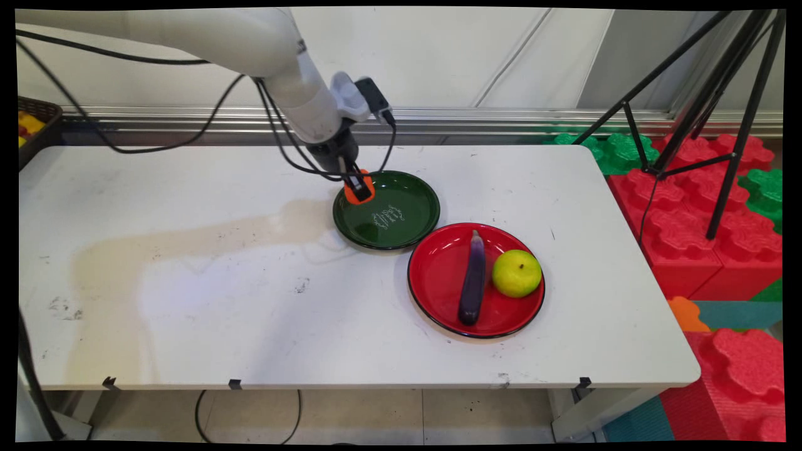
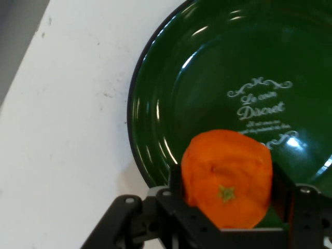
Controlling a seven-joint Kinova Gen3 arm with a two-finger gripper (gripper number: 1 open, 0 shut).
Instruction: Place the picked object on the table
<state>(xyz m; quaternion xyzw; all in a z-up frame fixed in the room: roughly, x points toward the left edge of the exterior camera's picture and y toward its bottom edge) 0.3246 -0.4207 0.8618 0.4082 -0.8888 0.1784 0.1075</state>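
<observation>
An orange fruit (image 1: 359,189) (image 2: 227,177) sits between the fingers of my gripper (image 1: 358,188) (image 2: 227,189), which is shut on it. I hold it low over the left rim of a dark green plate (image 1: 401,219) (image 2: 218,78) with white lettering in its middle. Whether the orange touches the plate is hidden by the fingers. To the right and nearer stands a red plate (image 1: 438,275) holding a purple eggplant (image 1: 472,280) and a yellow-green round fruit (image 1: 516,273).
A dark basket (image 1: 34,125) with yellow and red items stands at the table's far left corner. Black tripod legs (image 1: 720,125) and red and green foam blocks (image 1: 689,213) lie beyond the table's right edge.
</observation>
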